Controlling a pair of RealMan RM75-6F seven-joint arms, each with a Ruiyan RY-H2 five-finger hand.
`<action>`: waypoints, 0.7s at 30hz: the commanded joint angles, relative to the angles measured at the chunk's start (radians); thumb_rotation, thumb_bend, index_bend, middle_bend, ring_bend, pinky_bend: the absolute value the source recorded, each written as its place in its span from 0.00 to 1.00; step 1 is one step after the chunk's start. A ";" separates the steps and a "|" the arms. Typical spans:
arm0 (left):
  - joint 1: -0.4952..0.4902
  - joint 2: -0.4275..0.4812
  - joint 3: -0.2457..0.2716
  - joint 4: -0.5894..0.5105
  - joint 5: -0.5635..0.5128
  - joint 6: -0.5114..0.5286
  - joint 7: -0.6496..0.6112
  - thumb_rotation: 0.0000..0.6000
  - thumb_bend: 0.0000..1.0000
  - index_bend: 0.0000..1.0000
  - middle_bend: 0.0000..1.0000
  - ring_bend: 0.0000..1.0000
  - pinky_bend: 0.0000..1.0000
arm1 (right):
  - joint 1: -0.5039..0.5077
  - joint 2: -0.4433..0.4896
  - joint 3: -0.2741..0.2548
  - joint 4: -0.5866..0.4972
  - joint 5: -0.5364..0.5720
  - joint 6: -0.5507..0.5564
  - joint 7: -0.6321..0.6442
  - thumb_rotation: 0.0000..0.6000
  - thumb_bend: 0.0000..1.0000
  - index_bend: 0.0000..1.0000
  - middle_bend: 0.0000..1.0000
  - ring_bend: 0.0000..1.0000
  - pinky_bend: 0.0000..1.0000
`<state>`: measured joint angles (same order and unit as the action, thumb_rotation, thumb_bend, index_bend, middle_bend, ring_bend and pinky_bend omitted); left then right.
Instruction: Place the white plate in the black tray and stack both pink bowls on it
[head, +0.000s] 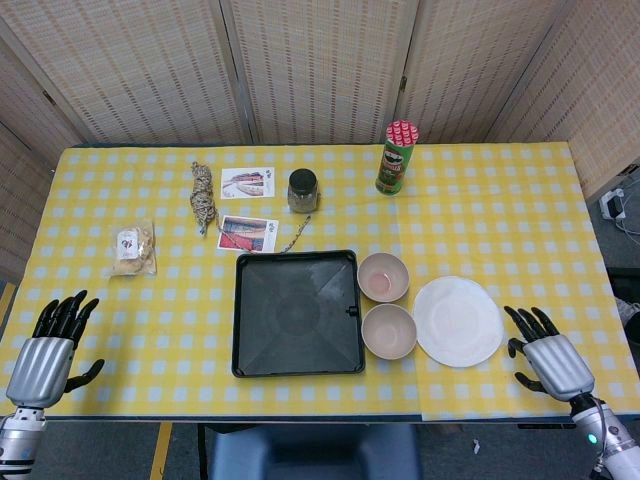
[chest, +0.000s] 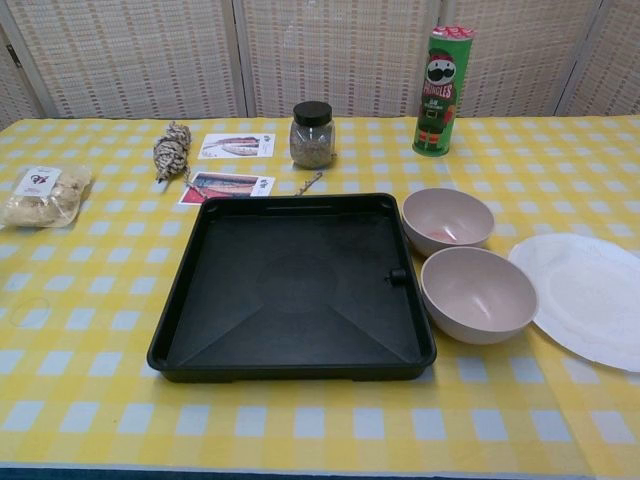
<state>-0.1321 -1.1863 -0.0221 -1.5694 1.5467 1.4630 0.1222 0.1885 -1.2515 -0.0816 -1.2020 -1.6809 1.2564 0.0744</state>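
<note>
A yellow-checked tablecloth (head: 500, 200) is being backed by woven screens (head: 320, 60). Two pink bowls (head: 383, 276) (head: 389, 331) are sitting between one black tray (head: 297, 313) and one white plate (head: 458, 321). Left hand (head: 45, 345) and right hand (head: 547, 358) are being held spread, empty.

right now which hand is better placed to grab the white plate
Right. The right hand hovers open just beside the white plate, while the left hand sits at the table's near edge, left of the black tray.

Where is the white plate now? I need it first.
White plate lies on the table's right side, right of both pink bowls, near the right hand.
</note>
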 joint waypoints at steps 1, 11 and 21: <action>-0.001 -0.001 0.002 0.003 0.009 0.003 -0.005 1.00 0.31 0.00 0.00 0.00 0.00 | 0.035 -0.021 -0.004 0.033 0.004 -0.054 0.017 1.00 0.27 0.53 0.05 0.01 0.00; -0.012 -0.010 0.007 0.015 0.010 -0.017 -0.002 1.00 0.40 0.00 0.00 0.00 0.00 | 0.069 -0.071 -0.010 0.108 -0.007 -0.066 0.049 1.00 0.31 0.53 0.05 0.01 0.00; -0.016 -0.011 0.007 0.017 0.000 -0.028 -0.002 1.00 0.41 0.00 0.00 0.00 0.00 | 0.098 -0.110 -0.019 0.167 -0.009 -0.088 0.082 1.00 0.32 0.53 0.06 0.02 0.00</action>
<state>-0.1482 -1.1973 -0.0154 -1.5528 1.5471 1.4354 0.1206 0.2843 -1.3599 -0.0999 -1.0371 -1.6891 1.1701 0.1551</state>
